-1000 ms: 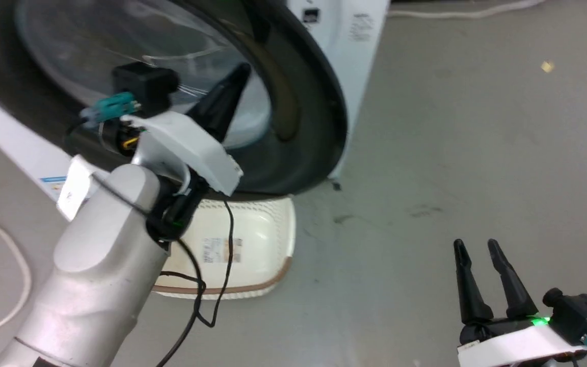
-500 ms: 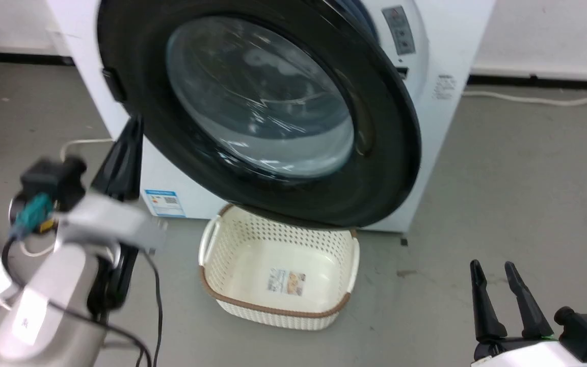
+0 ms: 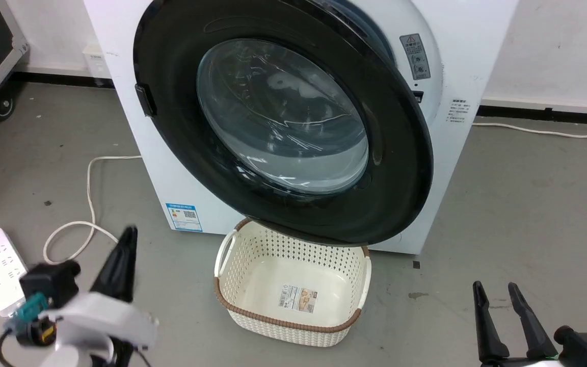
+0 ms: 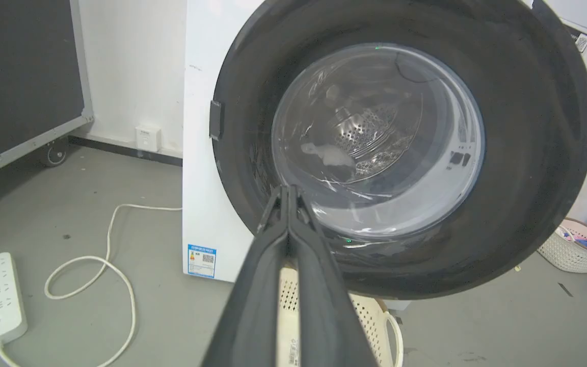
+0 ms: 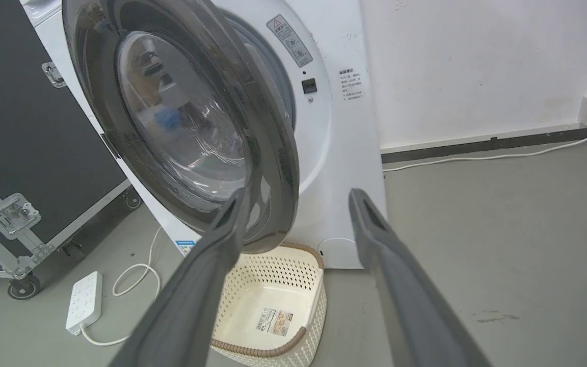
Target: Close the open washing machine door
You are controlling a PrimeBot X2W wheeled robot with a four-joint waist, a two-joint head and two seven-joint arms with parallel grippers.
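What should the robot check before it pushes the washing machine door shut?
1. Washing machine door latched: not ok, it stands ajar.
2. Left end effector on the door: not ok, shut and low, apart from it.
3. Right end effector out of the way: ok, open, low on the right.
4. Basket clear of the door's lower edge: cannot tell.
5. Nothing caught behind the door: cannot tell, hidden.

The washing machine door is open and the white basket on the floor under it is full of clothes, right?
Not quite. The washing machine door is open and the white basket sits on the floor under it, but the basket is empty, with just a label inside. The head view shows this.
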